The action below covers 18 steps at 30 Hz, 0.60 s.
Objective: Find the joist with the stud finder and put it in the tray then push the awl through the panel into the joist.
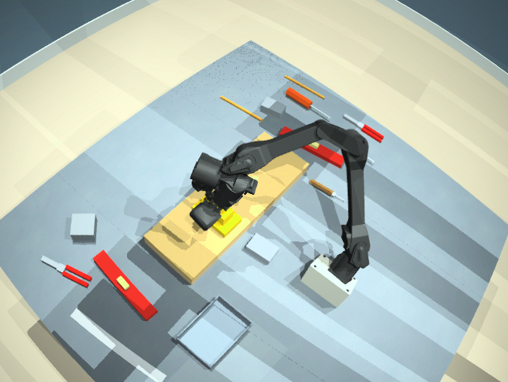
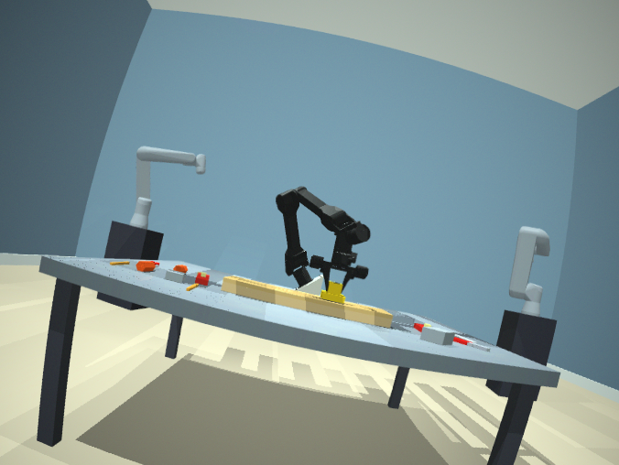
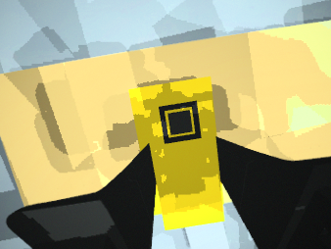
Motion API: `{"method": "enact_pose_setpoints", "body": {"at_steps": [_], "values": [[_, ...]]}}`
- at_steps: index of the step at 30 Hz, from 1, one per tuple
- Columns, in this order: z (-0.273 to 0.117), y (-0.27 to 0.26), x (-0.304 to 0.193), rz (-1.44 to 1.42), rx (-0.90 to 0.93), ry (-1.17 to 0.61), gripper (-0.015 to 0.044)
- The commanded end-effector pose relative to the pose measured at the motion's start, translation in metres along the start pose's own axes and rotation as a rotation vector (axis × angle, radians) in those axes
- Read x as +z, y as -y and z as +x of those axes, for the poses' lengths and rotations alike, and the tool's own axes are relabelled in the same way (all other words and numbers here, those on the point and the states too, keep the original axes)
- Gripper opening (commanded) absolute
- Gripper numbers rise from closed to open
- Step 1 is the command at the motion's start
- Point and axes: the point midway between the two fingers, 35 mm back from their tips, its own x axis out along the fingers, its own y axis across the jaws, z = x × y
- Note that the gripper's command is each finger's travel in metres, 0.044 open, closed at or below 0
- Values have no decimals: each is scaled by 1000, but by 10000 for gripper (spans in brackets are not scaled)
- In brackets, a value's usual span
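The yellow stud finder [image 1: 226, 225] [image 2: 332, 296] [image 3: 188, 169] is held upright between the fingers of my gripper [image 2: 335, 286] [image 3: 178, 141], which is shut on it. Its base is at the top face of the tan floor panel [image 1: 186, 259] [image 2: 280, 296] [image 3: 83, 88], left of the panel's middle in the top view; I cannot tell if they touch. Its top shows a dark square with a yellow outline. The awl [image 1: 321, 187], with a brown handle and thin shaft, lies right of the panel. The tray [image 1: 195, 352] is at the lower middle, with nothing in it. The joist is hidden.
A red level [image 1: 110, 268] and pliers [image 1: 77, 276] lie at the left. Another red level [image 1: 332, 157] lies beyond the panel, near an orange screwdriver [image 1: 298, 98]. Grey blocks [image 1: 83, 225] [image 2: 437, 334] and another [image 1: 262, 247] flank the panel. My arm reaches over the panel's far part.
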Motion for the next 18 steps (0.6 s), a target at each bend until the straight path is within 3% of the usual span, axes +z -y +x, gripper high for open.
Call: {"method": "enact_pose_setpoints", "body": {"at_steps": [1, 18], "values": [[0, -12, 0, 0, 5, -1, 0], [0, -46, 0, 1, 7, -1, 0]]}}
